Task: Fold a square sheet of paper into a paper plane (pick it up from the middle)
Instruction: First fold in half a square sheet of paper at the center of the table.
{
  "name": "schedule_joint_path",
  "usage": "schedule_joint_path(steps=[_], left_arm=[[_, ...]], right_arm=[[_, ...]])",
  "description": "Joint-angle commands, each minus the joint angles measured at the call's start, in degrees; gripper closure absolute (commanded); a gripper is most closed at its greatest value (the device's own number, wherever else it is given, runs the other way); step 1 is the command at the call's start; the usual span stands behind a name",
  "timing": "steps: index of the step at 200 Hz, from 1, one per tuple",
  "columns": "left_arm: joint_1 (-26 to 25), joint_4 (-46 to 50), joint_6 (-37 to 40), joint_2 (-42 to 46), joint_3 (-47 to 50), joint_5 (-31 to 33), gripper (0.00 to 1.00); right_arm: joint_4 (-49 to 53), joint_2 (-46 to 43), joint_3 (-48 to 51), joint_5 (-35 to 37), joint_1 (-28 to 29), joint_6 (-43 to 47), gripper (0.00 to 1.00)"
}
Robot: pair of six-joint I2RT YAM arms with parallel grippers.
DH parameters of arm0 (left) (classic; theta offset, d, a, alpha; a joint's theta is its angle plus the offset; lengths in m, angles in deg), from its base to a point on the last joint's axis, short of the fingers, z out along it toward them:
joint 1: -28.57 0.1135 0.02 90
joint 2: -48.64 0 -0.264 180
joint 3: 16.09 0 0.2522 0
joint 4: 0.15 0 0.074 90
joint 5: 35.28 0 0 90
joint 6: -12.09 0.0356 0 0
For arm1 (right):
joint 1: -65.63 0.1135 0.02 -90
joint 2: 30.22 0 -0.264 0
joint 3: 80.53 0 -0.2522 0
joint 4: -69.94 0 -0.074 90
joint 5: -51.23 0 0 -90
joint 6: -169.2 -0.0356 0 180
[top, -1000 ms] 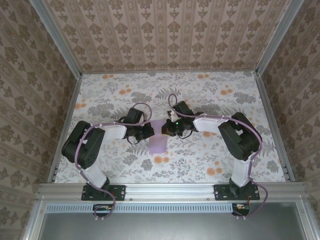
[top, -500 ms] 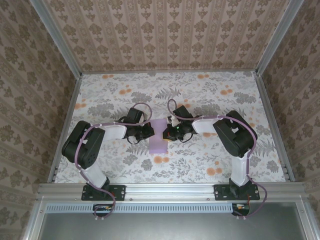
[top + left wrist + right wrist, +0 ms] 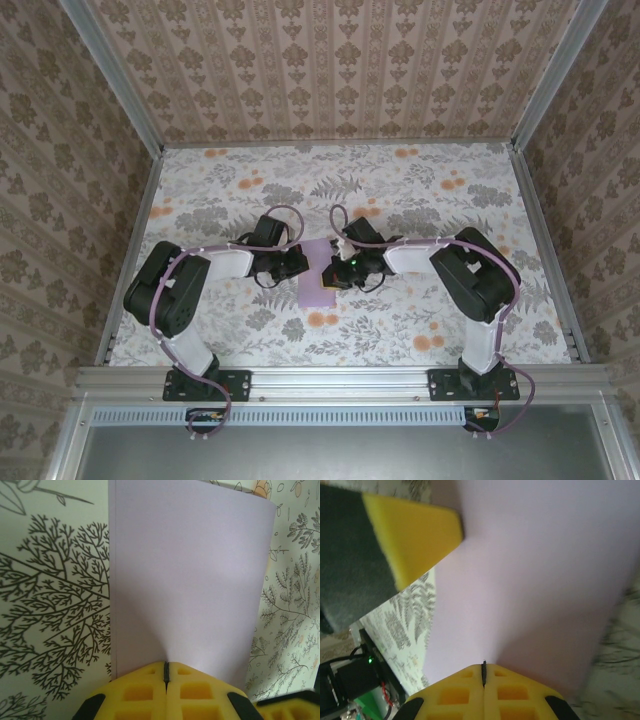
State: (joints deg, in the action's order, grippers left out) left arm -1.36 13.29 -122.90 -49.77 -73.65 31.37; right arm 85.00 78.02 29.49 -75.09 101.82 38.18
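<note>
The square sheet of paper (image 3: 317,287) is plain lilac and lies folded into a narrow rectangle on the floral cloth, between the two arms. My left gripper (image 3: 303,264) is shut, its yellow tips (image 3: 166,667) resting on the near edge of the sheet (image 3: 190,580), where two layers show along the left side. My right gripper (image 3: 329,272) is shut too, its tips (image 3: 483,667) set down on the lilac surface (image 3: 535,580). Nothing shows between either pair of jaws. In the right wrist view, one yellow finger of the left gripper (image 3: 412,535) sits at the top left.
The floral tablecloth (image 3: 420,200) covers the table, bounded by patterned walls at the back and both sides. An aluminium rail (image 3: 340,378) carrying the arm bases runs along the near edge. Open cloth lies beyond and beside the arms.
My right gripper has slid over the sheet, towards the near rail. The left arm and the sheet have stayed put.
</note>
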Motion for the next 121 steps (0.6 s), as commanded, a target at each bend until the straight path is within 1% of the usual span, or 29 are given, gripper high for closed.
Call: schedule_joint_path(steps=[1,24,65,104,121], left_arm=[[0.0,13.6,0.9,-6.2,4.1,9.2,1.00],[0.0,13.6,0.8,-6.4,4.1,9.2,1.00],[0.0,13.8,0.7,-7.0,4.0,9.1,1.00],[0.0,13.8,0.8,-7.0,4.2,9.3,1.00],[0.0,13.8,0.9,-6.9,4.0,9.2,1.00]], right_arm=[[-1.5,0.4,1.4,-1.9,0.4,-1.3,1.00],[-1.4,0.0,3.2,-1.9,0.5,-1.0,1.00],[2.3,-2.0,7.0,-0.8,0.0,2.6,1.00],[3.0,-6.2,11.8,-0.9,-1.4,6.9,1.00],[2.6,-8.0,12.1,-1.4,-1.6,7.3,1.00]])
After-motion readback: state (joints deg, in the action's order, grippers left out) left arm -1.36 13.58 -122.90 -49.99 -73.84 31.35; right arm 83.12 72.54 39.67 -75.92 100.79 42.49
